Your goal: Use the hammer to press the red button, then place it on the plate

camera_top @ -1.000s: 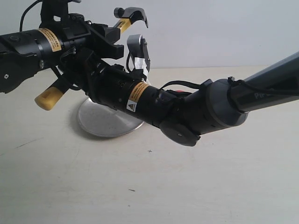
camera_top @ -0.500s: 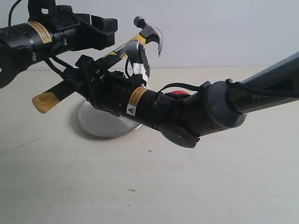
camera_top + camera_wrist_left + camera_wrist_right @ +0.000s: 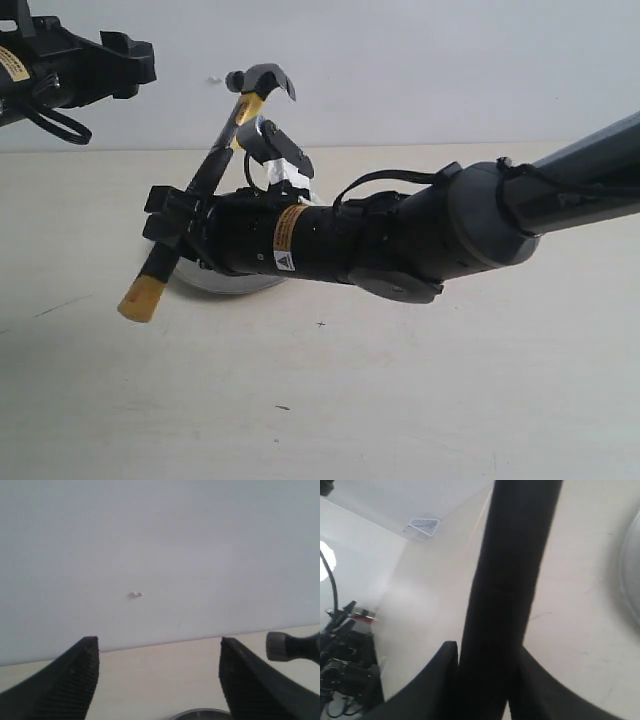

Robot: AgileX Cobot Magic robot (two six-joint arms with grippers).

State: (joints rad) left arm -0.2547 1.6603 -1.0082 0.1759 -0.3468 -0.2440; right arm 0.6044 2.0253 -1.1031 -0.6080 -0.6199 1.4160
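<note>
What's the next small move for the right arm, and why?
Probably tip the hammer head down and carry it toward the red button. The right gripper is shut on the handle, head up, butt low near the plate; the left gripper is open and clear. The button hides behind the right arm.

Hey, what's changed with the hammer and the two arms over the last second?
The left gripper let go of the hammer and drew back up to the left of the exterior view; it is now open and empty. The right gripper kept its clamp on the handle and swung the hammer steeper, yellow butt end down, head up. The plate has not moved.
</note>
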